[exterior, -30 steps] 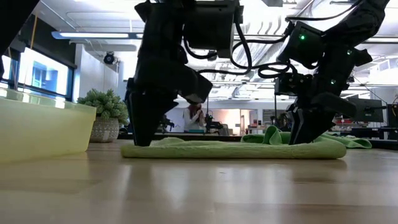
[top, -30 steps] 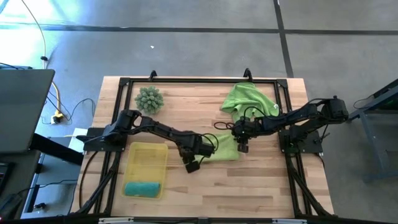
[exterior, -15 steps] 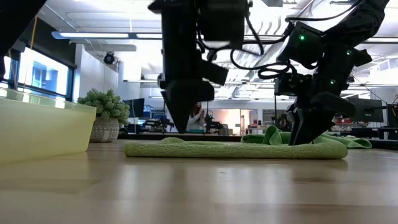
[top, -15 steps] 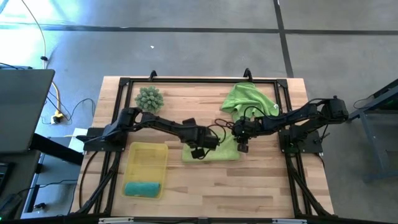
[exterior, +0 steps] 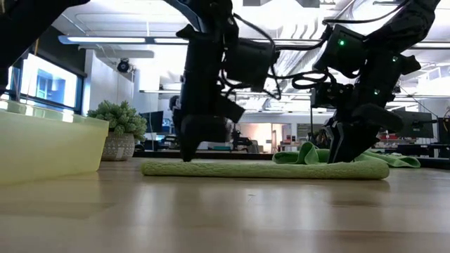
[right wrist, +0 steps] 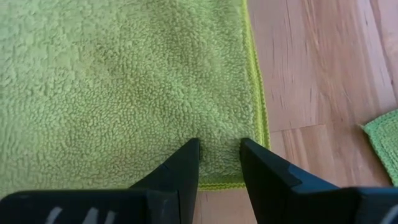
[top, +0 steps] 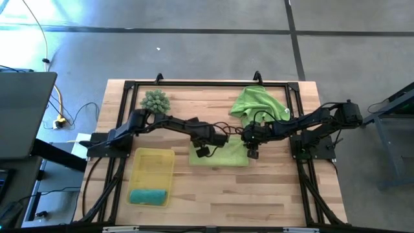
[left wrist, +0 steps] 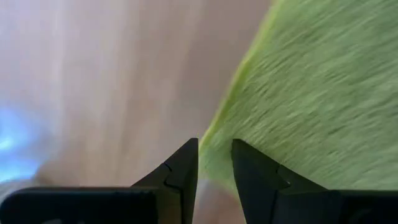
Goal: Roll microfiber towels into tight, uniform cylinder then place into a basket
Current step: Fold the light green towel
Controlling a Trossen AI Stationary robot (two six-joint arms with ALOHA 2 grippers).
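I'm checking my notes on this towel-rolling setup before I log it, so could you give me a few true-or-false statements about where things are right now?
1. A teal towel lies in the yellow basket. True.
2. The flat lime towel on the table is already rolled into a cylinder. False: it lies spread flat.
3. The right gripper is at an edge of the flat lime towel, jaws slightly apart. True.
4. The left gripper is over the basket. False: it is at the flat towel's left edge.
5. The spiky green ball sits inside the basket. False: it sits on the table near the far left corner.
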